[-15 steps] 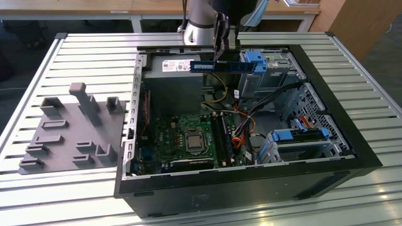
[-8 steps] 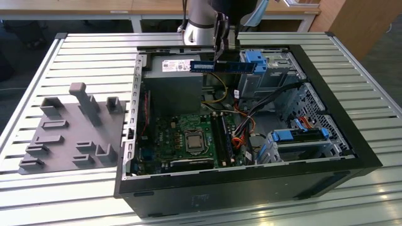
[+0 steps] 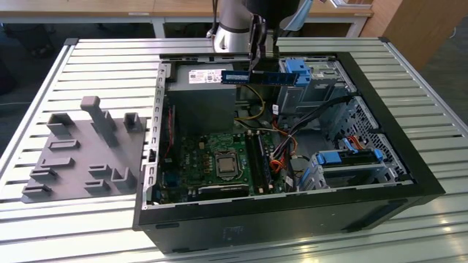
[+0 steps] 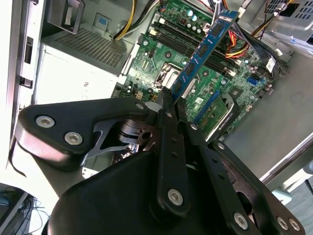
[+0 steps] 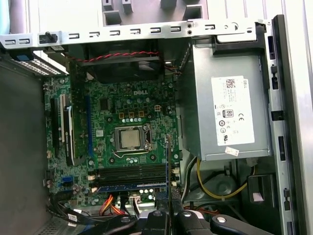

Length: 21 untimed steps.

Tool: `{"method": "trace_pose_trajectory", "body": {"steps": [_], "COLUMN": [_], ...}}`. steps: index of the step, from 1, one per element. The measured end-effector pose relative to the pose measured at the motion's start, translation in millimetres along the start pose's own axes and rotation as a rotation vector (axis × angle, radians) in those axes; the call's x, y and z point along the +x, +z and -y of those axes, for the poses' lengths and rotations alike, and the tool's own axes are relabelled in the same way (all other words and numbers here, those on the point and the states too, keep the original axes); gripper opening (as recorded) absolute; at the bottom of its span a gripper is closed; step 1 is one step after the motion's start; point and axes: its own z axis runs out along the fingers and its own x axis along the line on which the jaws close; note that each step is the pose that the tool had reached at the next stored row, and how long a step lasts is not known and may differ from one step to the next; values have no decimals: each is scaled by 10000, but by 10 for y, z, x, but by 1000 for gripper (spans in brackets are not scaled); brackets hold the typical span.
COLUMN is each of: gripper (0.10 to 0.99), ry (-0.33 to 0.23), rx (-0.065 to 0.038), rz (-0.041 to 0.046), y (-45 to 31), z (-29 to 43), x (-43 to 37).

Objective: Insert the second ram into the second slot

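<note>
The second ram (image 3: 263,77), a dark-blue stick with black chips and a pale label, hangs level over the back of the open computer case (image 3: 409,164). My gripper (image 3: 256,68) is shut on it from above, near its middle. In the second wrist view the ram (image 4: 205,46) sticks out past the gripper (image 4: 169,96) over the motherboard. The first wrist view shows the ram (image 5: 168,166) edge-on above the gripper (image 5: 168,211), well above the black memory slots (image 5: 129,172). A blue stick (image 5: 129,187) sits in one slot beside them. The slots (image 3: 260,159) lie lower on the board.
A grey power supply (image 3: 201,96) stands beside the ram. Blue drive-bay brackets (image 3: 300,70) and a drive cage (image 3: 351,159) fill the exterior view's right. Orange and black cables (image 3: 281,159) run beside the slots. A grey fixture plate (image 3: 80,159) lies on the slatted table.
</note>
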Motion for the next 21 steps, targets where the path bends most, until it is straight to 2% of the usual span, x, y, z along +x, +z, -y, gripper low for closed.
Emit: {"method": "trace_pose_trajectory", "body": {"steps": [8, 15, 21], "gripper": [137, 137, 137], "ry": [101, 574, 755], "rx": [2, 9, 13], "rz": [4, 21, 28], "y": [0, 1, 2], "z": [0, 0, 0], "x": [0, 1, 6]}}
